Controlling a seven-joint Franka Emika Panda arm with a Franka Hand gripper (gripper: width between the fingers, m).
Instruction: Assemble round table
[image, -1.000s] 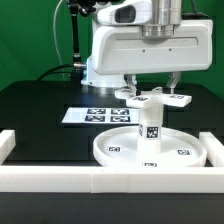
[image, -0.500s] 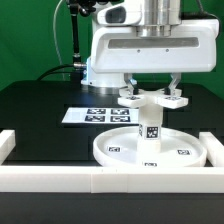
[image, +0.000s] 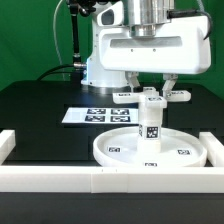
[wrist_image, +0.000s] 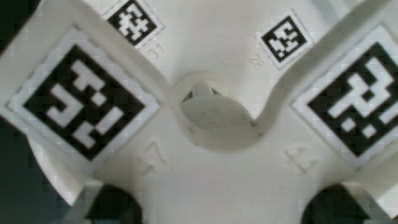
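- The claw (image: 151, 93) hangs above the middle of the round disc (image: 120, 148) and holds the flat base piece (image: 176, 96) between its two fingers, which stand narrow on the thin middle part of that piece.
- The base piece is level and sits on top of the short post (image: 150, 125), or just above it; I cannot tell if they touch fully.
- The post stands upright in the centre of the disc, and the disc lies flat on the black table (image: 40, 110), just behind the white border rail (image: 60, 178).
- The marker board (image: 100, 114) lies flat on the table behind the disc, toward the exterior view's left.
- In the wrist view the base piece (wrist_image: 205, 110) fills almost the whole picture, with a rounded notch between two of its arms and tags on its arms; the dark fingertips are seen at the bottom left and right.
- All three parts look like hard white plastic, so I judge them light and stiff, not fragile, but smooth and a little slippery.
- The best hold on the base piece seems to be its narrow middle, as now, because the wide arms would not fit between the fingers.
- Because the piece is long, it may turn in the grip if pushed on one end.
- The post is tall and thin, so a side push could tilt it.
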